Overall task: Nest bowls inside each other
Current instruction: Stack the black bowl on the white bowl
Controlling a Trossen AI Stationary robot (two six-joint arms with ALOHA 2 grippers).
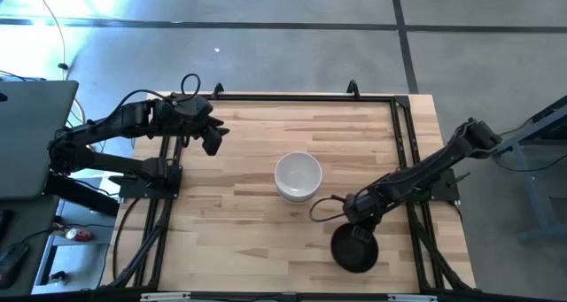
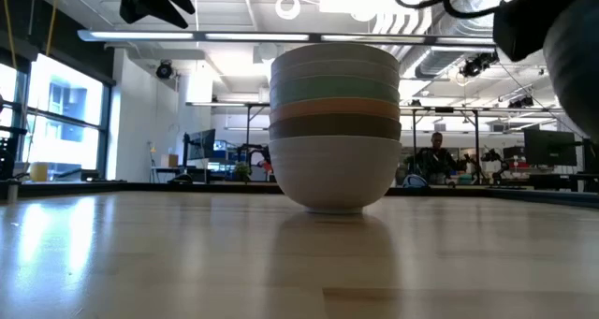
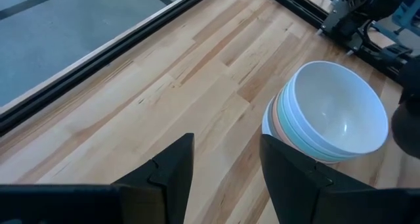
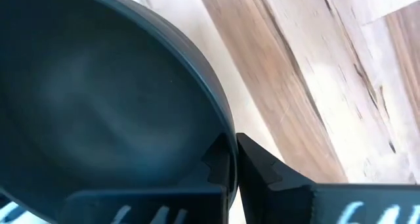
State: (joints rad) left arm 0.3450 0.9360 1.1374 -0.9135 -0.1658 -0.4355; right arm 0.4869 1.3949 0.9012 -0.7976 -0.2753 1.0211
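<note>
A stack of several nested bowls (image 1: 297, 176) stands on its white bottom bowl mid-table. In the low view the stack (image 2: 334, 127) shows white, olive, peach and mint layers with a white bowl on top. The left wrist view also shows the stack (image 3: 335, 112). The black bowl (image 1: 354, 251) is near the table's near edge, right of the stack, with my right gripper (image 1: 357, 217) shut on it. My left gripper (image 1: 213, 139) hangs open above the far left of the table, well clear of the stack; its fingers (image 3: 223, 165) are spread apart. My right gripper pinches the black bowl's rim (image 4: 226, 142), one finger inside the bowl (image 4: 98, 106) and one outside its wall. The fingers come slanting down at the rim's far side. In the low view the black bowl (image 2: 576, 66) shows above the tabletop, lifted clear.
A black frame rail (image 1: 301, 98) runs along the table's far edge, and further rails run down its left and right sides. Bare wood (image 1: 239, 231) lies left of and in front of the stack. A person (image 2: 435, 155) sits far off in the room behind.
</note>
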